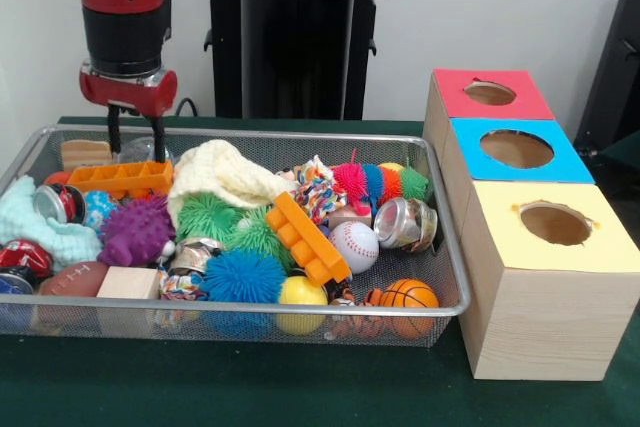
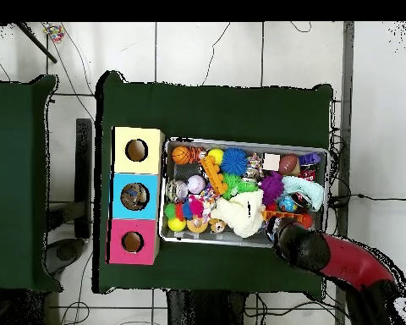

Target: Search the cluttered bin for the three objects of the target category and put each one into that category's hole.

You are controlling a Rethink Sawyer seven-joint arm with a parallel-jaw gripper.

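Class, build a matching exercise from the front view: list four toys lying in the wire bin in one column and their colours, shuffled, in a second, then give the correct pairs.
Things:
1. baseball
2. small basketball
3. knobbly ball
4. spiky ball at the front

Colours:
A. purple
B. blue
C. white with red stitching
D. orange with black lines

Pairs: 1-C, 2-D, 3-A, 4-B

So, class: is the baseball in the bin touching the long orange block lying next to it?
Touching. In the front view the baseball sits right against the edge of the orange block, with no gap showing between them.
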